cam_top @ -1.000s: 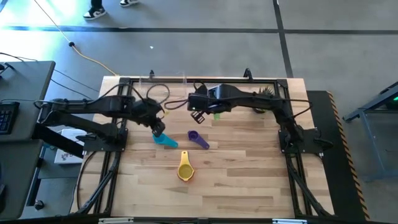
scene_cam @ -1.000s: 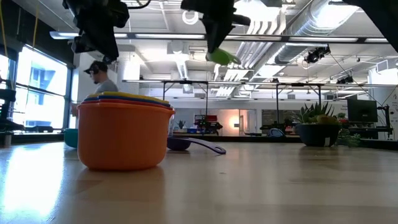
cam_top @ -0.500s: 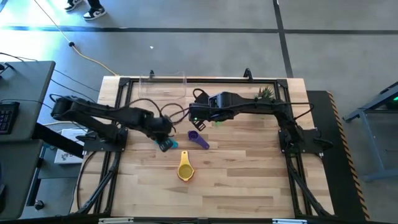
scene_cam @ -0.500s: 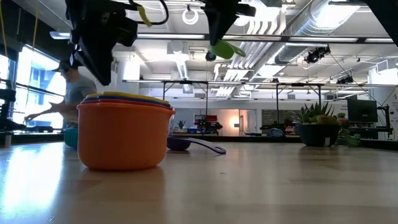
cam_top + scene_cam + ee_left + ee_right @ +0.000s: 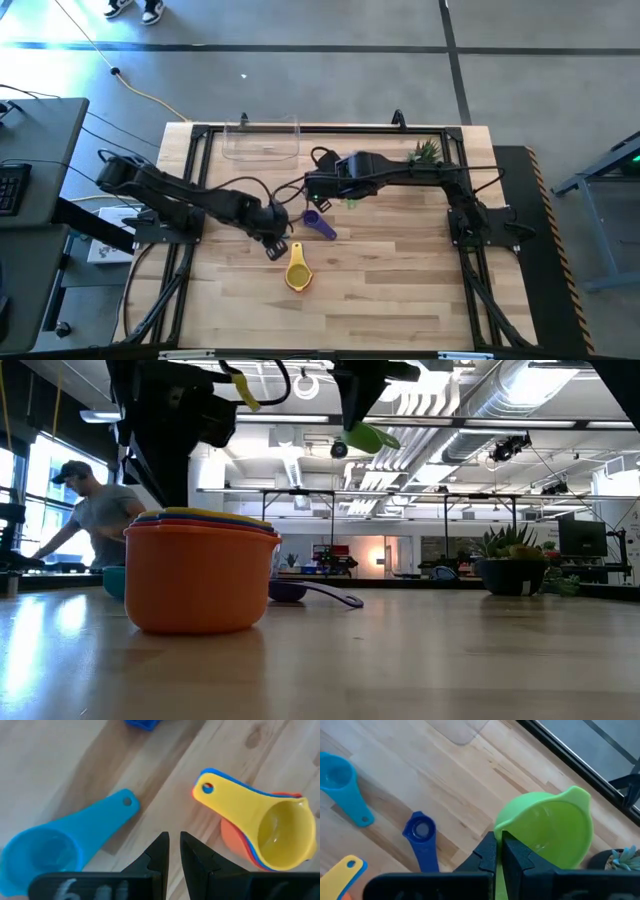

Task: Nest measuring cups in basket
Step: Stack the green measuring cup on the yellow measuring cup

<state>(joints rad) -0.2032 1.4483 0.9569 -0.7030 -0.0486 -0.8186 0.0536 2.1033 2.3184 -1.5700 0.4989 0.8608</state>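
Cups partly stacked, clear plastic basket [image 5: 262, 141] empty at the desk's far left.

Right hand [image 5: 496, 851] grips the green scoop cup [image 5: 551, 826] aloft; left hand [image 5: 170, 848], nearly closed and empty, hovers between teal cup [image 5: 60, 842] and yellow-topped stack [image 5: 270, 833].

Wooden table [image 5: 400, 260] with yellow-topped cup stack [image 5: 297, 272], purple cup [image 5: 318, 223], teal cup [image 5: 55, 847], clear basket [image 5: 262, 140] (far edge), potted plant [image 5: 427, 152].

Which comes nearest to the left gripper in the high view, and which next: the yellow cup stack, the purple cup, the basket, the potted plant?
From the left gripper, nearest first:
1. Yellow cup stack, just beside it toward the table's front.
2. Purple cup, slightly farther, toward the right arm.
3. Basket, at the back edge.
4. Potted plant, far back right corner.
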